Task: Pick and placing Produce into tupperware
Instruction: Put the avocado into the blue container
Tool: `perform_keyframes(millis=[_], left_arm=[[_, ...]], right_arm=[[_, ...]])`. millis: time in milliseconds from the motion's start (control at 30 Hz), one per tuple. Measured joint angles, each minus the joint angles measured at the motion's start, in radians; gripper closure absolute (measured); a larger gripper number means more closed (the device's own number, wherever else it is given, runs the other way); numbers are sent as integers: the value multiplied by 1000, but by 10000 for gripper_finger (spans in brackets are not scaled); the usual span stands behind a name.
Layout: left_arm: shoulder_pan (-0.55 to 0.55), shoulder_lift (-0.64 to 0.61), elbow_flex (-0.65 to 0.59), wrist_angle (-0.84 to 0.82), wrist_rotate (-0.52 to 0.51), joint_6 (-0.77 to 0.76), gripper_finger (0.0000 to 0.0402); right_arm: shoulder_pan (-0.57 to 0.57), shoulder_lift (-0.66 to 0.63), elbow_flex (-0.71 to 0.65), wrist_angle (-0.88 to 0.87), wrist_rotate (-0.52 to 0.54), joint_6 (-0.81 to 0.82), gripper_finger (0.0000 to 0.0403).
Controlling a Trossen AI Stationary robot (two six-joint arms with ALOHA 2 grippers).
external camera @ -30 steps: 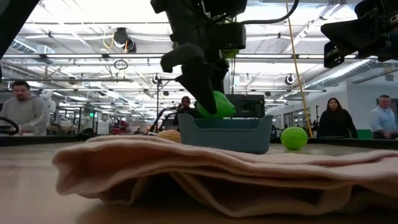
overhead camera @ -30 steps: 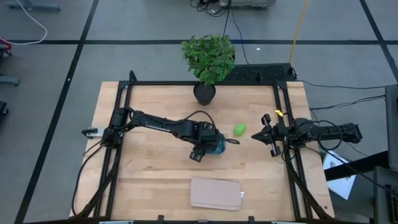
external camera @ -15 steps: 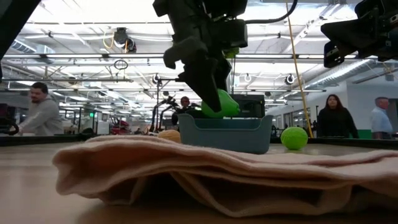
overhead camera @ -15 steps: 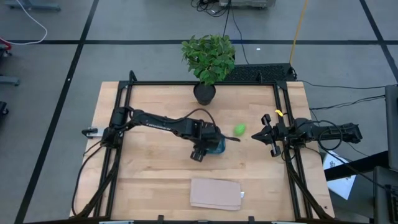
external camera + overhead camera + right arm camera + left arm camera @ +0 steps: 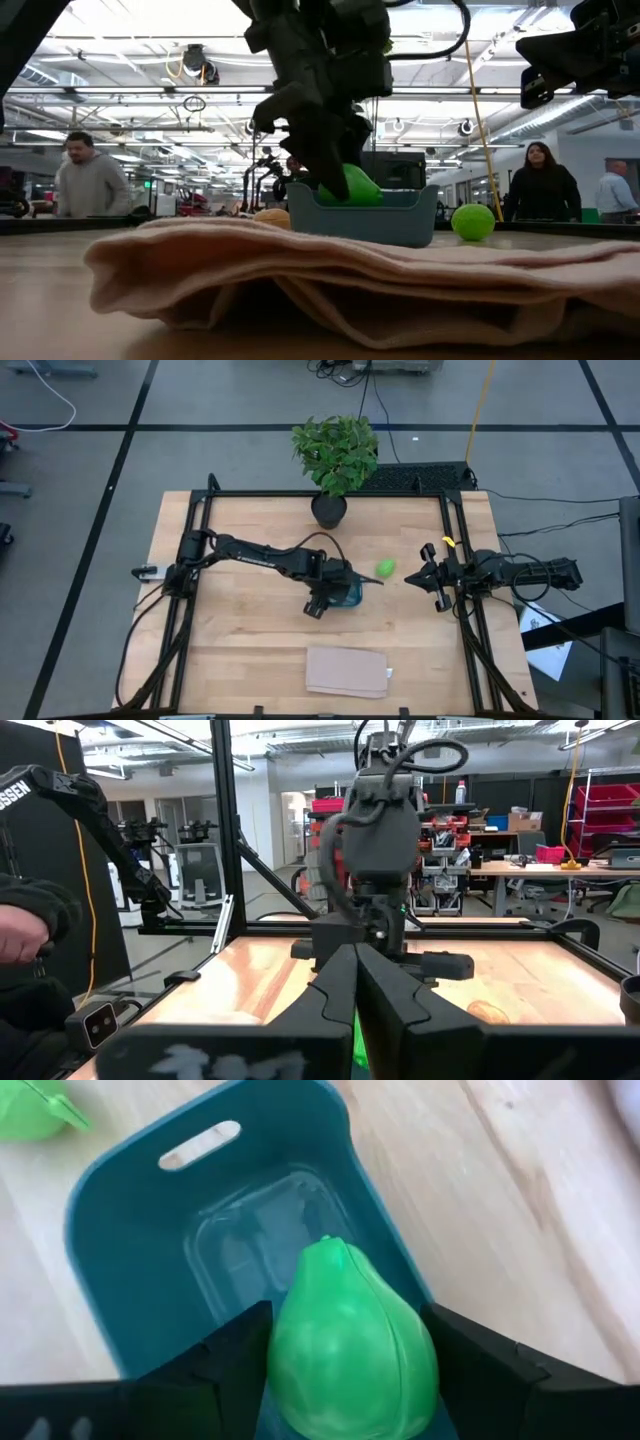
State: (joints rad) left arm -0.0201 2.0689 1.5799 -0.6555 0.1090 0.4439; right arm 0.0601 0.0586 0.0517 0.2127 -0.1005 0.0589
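My left gripper is shut on a bright green pear-shaped piece over the inside of the teal tupperware, which stands mid-table. In the low view the piece dips behind the tupperware's rim. A second green piece lies on the table to the tupperware's right. The orange-tan piece rests on the table beside the tupperware's left wall in the low view; the arm hides it from above. My right gripper waits shut at the table's right edge. My left gripper pinches the green piece by its wide body, one dark finger on each side. The fingers slant down from above. The narrow end points away from the wrist, into the tupperware. Whether it touches the floor, I cannot tell.
A folded tan pad lies near the table's near edge and fills the front of the low view. A potted plant stands at the far edge. Black frame rails run along the left and right sides. People stand in the room behind.
My left gripper has come down with the green piece, from above the tupperware's rim to partly inside it. The tupperware, the other pieces and the right arm have stayed where they were.
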Motion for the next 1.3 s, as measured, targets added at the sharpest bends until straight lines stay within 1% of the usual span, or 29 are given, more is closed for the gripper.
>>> perform_keyframes(millis=[100,200,633,733,833,1000,1133,1300], left_arm=[[25,0,0,0,44,-37,160],[43,0,0,-5,43,-45,160],[41,0,0,5,34,45,160],[44,0,0,3,56,27,160],[54,0,0,4,104,-10,160],[55,0,0,5,96,-30,160],[56,9,-30,16,43,-44,160],[55,12,-46,36,22,-34,160]], right_arm=[[0,0,0,0,0,0,403],[0,0,0,0,0,0,403],[0,0,0,0,0,-19,403],[0,0,0,0,0,-14,403],[0,0,0,0,0,-12,403],[0,0,0,0,0,-11,403],[0,0,0,0,0,-11,403],[0,0,0,-1,0,-11,403]])
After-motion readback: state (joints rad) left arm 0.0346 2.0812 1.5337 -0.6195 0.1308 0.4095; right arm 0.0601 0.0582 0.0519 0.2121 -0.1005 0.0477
